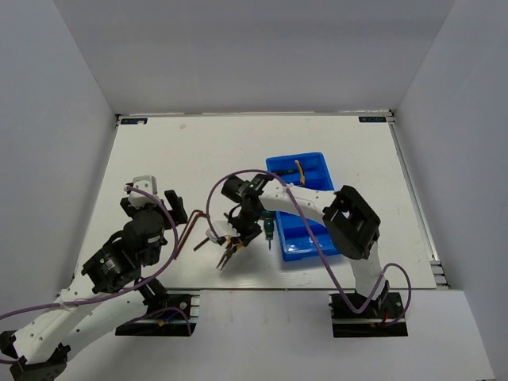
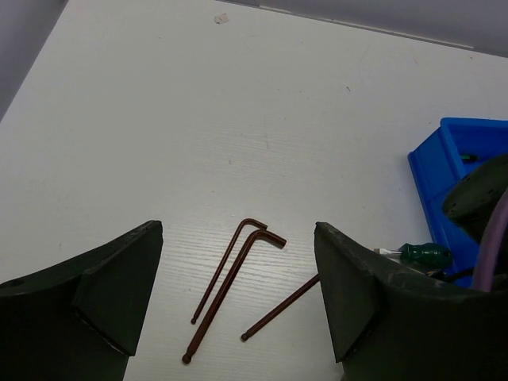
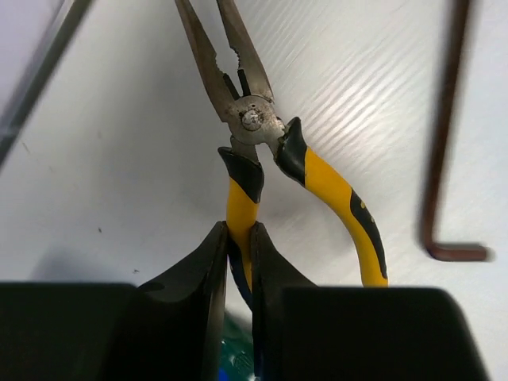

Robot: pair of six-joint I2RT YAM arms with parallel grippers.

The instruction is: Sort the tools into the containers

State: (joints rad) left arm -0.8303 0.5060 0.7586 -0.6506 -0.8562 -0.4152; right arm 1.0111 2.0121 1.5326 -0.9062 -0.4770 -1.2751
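Note:
My right gripper [image 3: 240, 232] is shut on one handle of yellow-handled pliers [image 3: 252, 119], whose nose points away over the white table. In the top view this gripper [image 1: 238, 230] holds the pliers [image 1: 227, 252] left of the blue tray [image 1: 317, 161]. A stubby green-black tool [image 1: 269, 228] lies by the tray's left wall. Another yellow-handled tool [image 1: 299, 170] lies in the tray's far compartment. My left gripper [image 2: 238, 298] is open and empty above dark brown hex keys [image 2: 235, 274]; they lie well below its fingers [image 2: 119, 290]. The screwdriver is plainly visible.
A third brown rod [image 2: 282, 305] lies beside the two L-shaped keys. One hex key [image 3: 444, 159] lies left of the pliers. The right arm's elbow [image 1: 352, 222] hangs over the tray's near right part. White walls enclose the table on three sides.

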